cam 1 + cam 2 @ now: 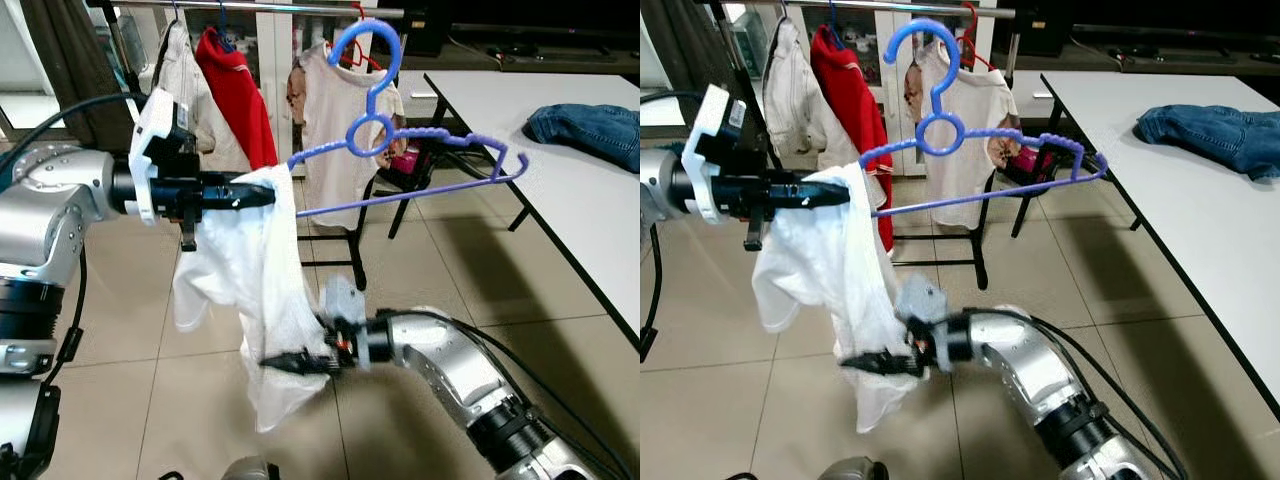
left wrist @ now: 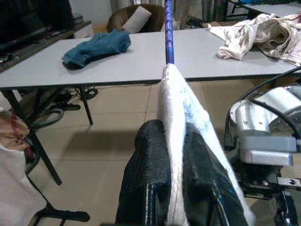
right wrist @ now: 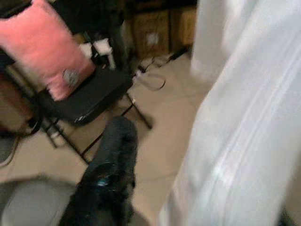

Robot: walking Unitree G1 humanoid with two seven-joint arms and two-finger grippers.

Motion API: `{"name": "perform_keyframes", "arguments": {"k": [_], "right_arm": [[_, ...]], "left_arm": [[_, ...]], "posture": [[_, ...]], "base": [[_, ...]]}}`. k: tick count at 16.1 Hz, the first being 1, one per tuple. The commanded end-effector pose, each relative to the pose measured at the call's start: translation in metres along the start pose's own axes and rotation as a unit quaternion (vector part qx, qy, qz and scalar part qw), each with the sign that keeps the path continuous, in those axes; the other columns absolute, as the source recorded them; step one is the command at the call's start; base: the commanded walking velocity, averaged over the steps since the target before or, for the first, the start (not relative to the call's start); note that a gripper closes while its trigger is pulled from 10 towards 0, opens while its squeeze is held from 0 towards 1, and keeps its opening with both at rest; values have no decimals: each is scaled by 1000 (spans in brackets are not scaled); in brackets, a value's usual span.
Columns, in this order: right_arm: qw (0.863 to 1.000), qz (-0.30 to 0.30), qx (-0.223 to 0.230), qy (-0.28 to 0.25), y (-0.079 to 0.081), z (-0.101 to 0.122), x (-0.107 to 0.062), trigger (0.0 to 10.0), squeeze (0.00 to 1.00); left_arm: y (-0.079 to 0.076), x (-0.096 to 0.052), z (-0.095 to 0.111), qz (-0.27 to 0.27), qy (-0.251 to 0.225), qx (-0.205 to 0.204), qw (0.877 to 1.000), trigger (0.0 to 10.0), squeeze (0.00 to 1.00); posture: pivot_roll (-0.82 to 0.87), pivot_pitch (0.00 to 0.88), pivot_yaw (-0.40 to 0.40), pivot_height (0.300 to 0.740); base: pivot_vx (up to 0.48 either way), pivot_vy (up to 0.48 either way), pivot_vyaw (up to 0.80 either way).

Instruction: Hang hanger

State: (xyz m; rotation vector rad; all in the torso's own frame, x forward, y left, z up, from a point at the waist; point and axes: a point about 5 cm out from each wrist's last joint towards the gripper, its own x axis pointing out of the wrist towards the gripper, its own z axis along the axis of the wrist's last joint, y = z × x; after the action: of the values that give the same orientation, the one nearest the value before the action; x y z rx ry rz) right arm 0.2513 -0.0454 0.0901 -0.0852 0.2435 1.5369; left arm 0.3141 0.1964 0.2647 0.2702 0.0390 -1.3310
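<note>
**Hanger held up in front of the clothes rail**

The left gripper point(image 1: 262, 193) is clamping the blue hanger point(image 1: 400, 150) – its fingers point(image 2: 150, 179) are pinched tight on the hanger's end, with a white shirt point(image 1: 250, 290) draped over it. The hanger is sitting level, below the rail point(image 1: 290, 8). The right gripper point(image 1: 285, 362) is open beside the shirt's lower part.

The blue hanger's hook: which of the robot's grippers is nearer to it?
Left. The left gripper clamps the white garment at the blue hanger's end, below its hook; the right gripper is lower, at the hem.
</note>
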Motion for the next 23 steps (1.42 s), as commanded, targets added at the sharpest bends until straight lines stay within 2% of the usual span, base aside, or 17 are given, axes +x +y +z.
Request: {"name": "perform_keyframes", "arguments": {"k": [1,2,3,4,12,16,18,19,21,23], "right_arm": [[1000,12,1,20,1,-10,-5,3725,0],[999,8,9,32,-1,-18,-10,2039,0],[999,5,14,38,-2,-21,-12,1804,0],[998,-2,21,51,-4,-28,-19,39,0],[993,-38,55,101,-13,-53,-70,0,0],[984,-117,70,114,-31,-54,-104,0,0],[974,-174,71,122,-42,-53,-123,0,0],[959,-236,59,143,-52,-52,-141,0,0],[948,-270,51,159,-56,-52,-151,0,0],[920,-343,35,189,-65,-53,-175,0,0]], "left_arm": [[4,-7,17,15,-17,27,999,0,0],[4,-8,18,17,-16,27,999,0,0],[4,-9,18,18,-15,27,999,0,0],[4,-11,16,20,-12,26,999,0,0],[0,-21,-1,30,25,10,999,0,0],[-9,-22,-16,25,55,4,998,0,0],[-13,-23,-23,28,62,0,998,0,0],[-17,-24,-27,32,71,-2,997,0,0],[-20,-25,-29,31,79,-1,996,0,0],[-33,-25,-32,30,83,-6,996,0,0]], "posture": [[31,0,-2,740],[32,0,-3,740],[32,0,-3,740],[32,0,-3,740],[29,0,-1,740],[23,0,-8,740],[23,0,-11,740],[20,0,-11,740],[19,0,-11,740],[15,0,-15,740]], "base": [[0,0,0],[0,0,0],[0,0,0],[0,0,0],[0,0,0],[0,0,0],[0,0,0],[0,0,0],[0,0,0],[0,0,0]]}}
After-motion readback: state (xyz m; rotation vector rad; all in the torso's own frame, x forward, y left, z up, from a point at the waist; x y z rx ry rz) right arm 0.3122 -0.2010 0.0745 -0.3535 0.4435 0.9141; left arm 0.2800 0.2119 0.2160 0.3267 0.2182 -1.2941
